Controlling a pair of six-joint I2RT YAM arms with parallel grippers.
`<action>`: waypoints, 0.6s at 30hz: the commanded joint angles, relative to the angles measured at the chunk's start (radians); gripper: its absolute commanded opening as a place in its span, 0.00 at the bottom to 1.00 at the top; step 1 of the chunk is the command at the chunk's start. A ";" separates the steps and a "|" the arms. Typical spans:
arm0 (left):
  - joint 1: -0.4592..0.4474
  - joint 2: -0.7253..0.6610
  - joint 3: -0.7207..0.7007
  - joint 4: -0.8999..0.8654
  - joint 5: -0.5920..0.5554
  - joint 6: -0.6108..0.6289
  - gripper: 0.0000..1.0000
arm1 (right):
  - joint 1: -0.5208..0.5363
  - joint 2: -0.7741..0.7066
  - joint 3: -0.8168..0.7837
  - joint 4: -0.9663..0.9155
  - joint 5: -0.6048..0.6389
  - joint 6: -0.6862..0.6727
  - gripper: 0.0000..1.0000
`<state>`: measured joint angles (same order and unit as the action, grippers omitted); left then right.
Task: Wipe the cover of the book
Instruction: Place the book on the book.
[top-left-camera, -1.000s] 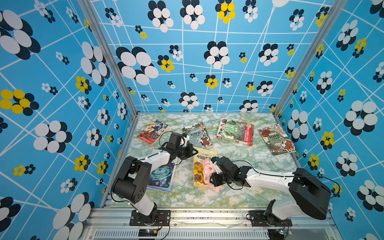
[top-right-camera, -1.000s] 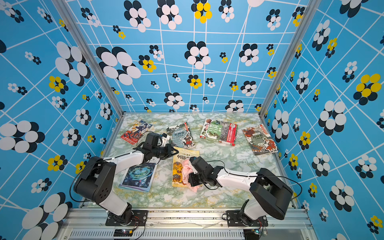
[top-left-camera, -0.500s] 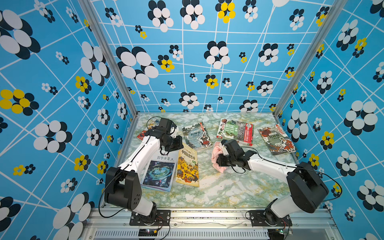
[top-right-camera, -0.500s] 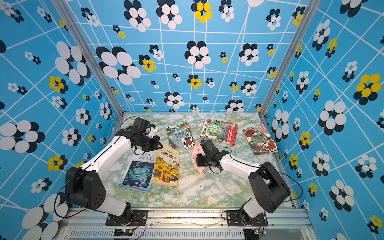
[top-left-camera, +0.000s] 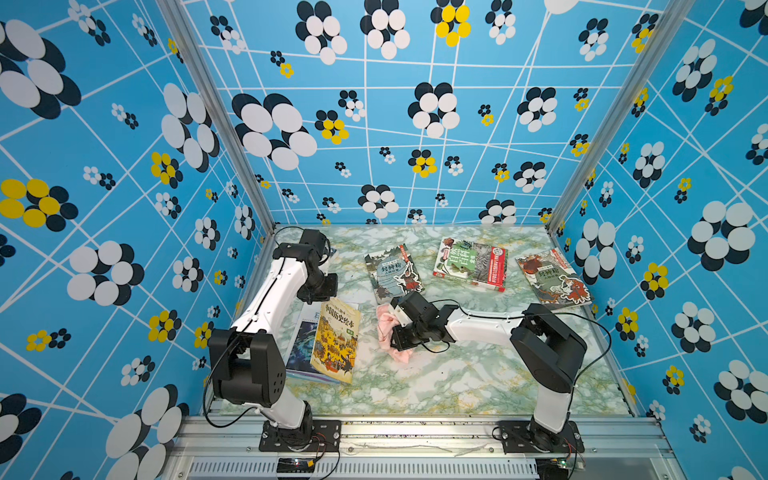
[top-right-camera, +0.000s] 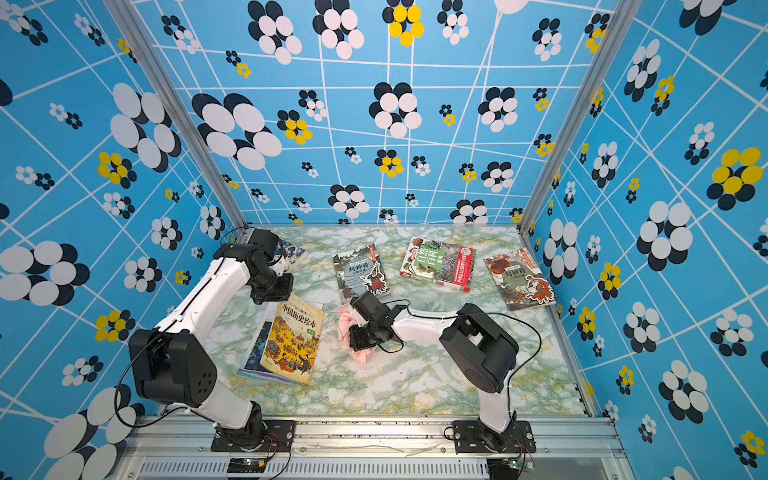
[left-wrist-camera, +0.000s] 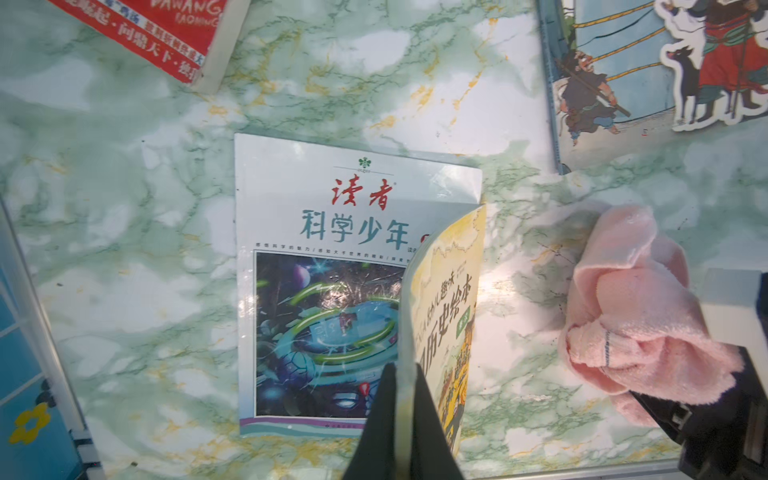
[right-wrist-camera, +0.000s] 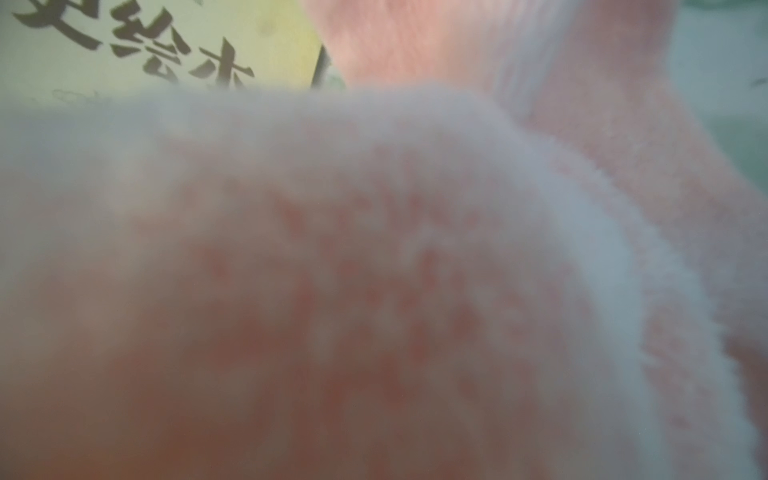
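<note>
The left fingers (left-wrist-camera: 383, 428) are clamped on the far edge of the yellow picture-history paperback (top-left-camera: 336, 340). That end is raised and the cover bows slightly, as the left wrist view shows. The book slopes down across a white-and-blue science magazine with a space picture (left-wrist-camera: 324, 249), covering the side of it nearer the middle of the tabletop. In both top views its near end lies low over the magazine's corner.

Just beside the yellow book, but not touching it, a fluffy pink cloth (top-left-camera: 387, 328) is bunched on the green marbled tabletop (top-left-camera: 436, 382). The right arm (top-left-camera: 478, 328) reaches in low from the other side. The right fingers are buried in the folds and closed on the cloth, which fills nearly the whole right wrist view, with a strip of the yellow cover showing past it.

Three more paperbacks lie flat along the far side, the grey-blue one close to the cloth:
- a grey-blue one (top-left-camera: 392, 272)
- a green-and-red one (top-left-camera: 471, 264)
- a dark one with a red figure (top-left-camera: 552, 278)
</note>
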<state>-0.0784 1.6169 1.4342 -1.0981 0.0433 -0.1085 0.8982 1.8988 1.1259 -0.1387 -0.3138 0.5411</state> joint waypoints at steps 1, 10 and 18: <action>0.026 0.073 0.060 -0.032 -0.159 0.039 0.03 | 0.014 0.038 0.026 -0.020 -0.037 0.004 0.00; 0.005 0.201 0.168 -0.008 -0.555 -0.037 0.99 | 0.018 0.031 0.002 -0.012 -0.030 0.007 0.00; -0.023 0.065 0.037 0.198 -0.199 -0.137 0.99 | 0.062 0.067 0.031 0.012 -0.116 -0.012 0.00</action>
<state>-0.0971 1.7531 1.5116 -0.9867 -0.2897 -0.1860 0.9203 1.9209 1.1404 -0.1158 -0.3695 0.5411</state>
